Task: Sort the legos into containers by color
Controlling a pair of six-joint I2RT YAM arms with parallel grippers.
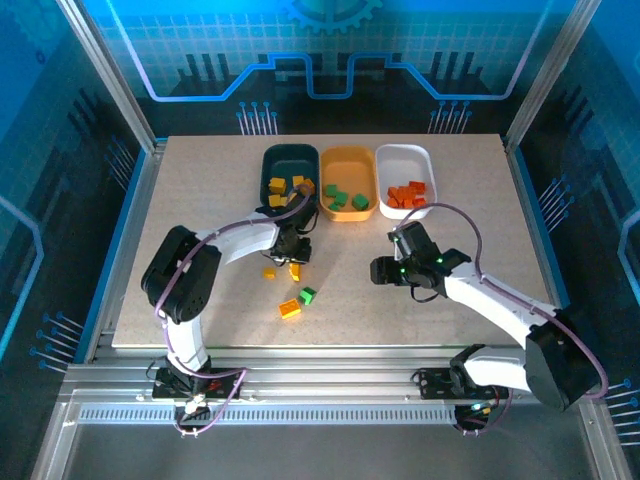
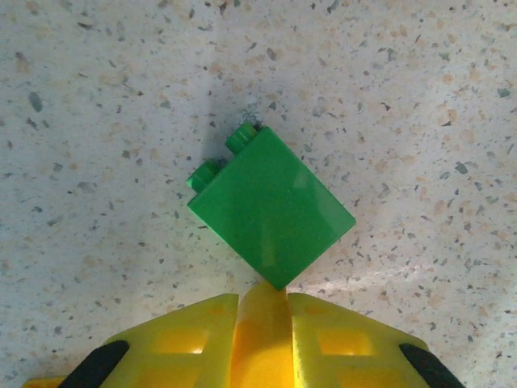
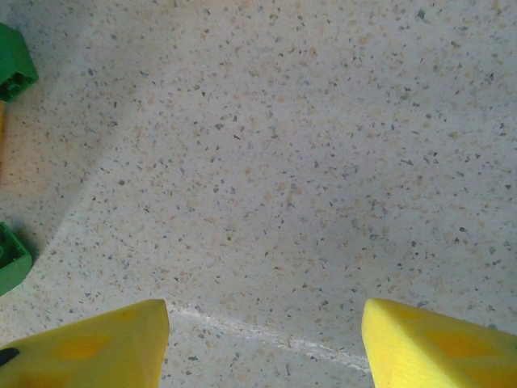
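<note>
Yellow lego point(image 2: 260, 356) tight in down-pointing left tool point(image 2: 262, 301); right tool point(image 3: 265, 305) wide, low above table point(image 3: 283, 162).

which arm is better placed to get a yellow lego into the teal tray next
Left. The left hand is shut on what looks like a yellow lego, and the teal tray lies just beyond it. The right hand is open over bare table.

Three trays point(image 1: 348, 150) side by side on the table point(image 1: 200, 200), bricks point(image 1: 405, 195) in each, loose bricks point(image 1: 290, 308) before them.
</note>
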